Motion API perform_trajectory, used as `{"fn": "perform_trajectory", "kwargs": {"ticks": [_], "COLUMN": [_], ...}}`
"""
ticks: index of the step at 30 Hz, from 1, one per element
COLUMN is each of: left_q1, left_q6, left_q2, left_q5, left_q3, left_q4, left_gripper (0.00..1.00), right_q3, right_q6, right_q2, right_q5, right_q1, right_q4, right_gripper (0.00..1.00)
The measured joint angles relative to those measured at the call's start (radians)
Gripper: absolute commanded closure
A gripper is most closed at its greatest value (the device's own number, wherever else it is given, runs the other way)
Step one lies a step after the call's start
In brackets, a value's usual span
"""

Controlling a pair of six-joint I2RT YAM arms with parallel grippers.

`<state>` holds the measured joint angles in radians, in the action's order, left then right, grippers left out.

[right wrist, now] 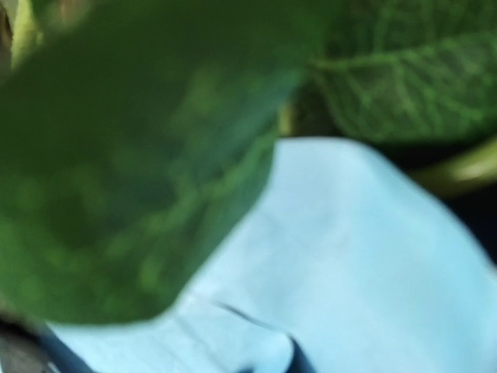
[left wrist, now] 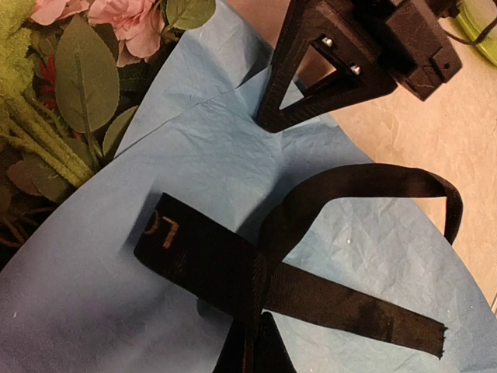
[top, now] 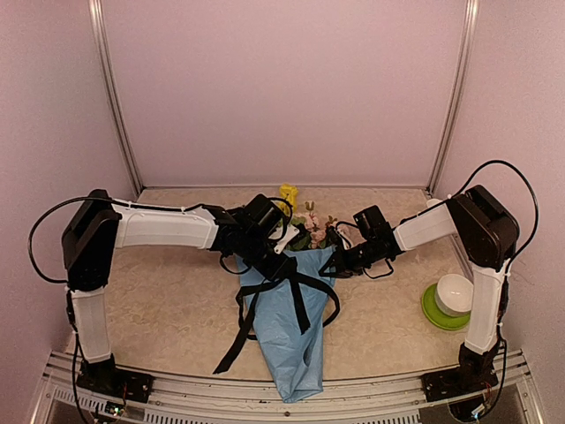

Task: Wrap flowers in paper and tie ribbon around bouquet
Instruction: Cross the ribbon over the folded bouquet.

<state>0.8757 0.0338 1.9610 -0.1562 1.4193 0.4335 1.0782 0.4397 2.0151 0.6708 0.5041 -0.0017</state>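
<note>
Bouquet (top: 296,340) tip over table (top: 168,309) edge; L gripper (left wrist: 250,342) tight on ribbon (left wrist: 334,307), R gripper (left wrist: 269,118) clenched.

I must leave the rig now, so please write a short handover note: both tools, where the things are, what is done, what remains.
Left tool: shut, it seems on the ribbon where it crosses.
Right tool: shut, tip at the upper edge of the paper, beside the flowers; whether it grips, I cannot tell.
Bouquet: lies on the table, tip towards the near edge.
Done: flowers wrapped, ribbon round the cone and crossed.
Left: tie the knot; the ends lie loose.
</note>
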Motion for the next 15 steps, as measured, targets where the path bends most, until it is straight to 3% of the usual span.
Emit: {"fn": "perform_trajectory", "kwargs": {"ticks": [8,15], "left_q1": [-0.011,-0.013], "left_q6": [0.001,0.007], "left_q2": [0.082,0.084], "left_q5": [-0.001,-0.012], "left_q3": [0.0,-0.029], "left_q4": [-0.077,-0.148], "left_gripper": [1.0,1.0], "right_q3": [-0.008,-0.026], "right_q6": [0.009,0.024], "right_q2": [-0.014,-0.082], "right_q5": [-0.021,-0.143], "right_q1": [0.007,0.015], "right_q4": [0.0,-0.064], "right_gripper": [0.86,0.71]}}
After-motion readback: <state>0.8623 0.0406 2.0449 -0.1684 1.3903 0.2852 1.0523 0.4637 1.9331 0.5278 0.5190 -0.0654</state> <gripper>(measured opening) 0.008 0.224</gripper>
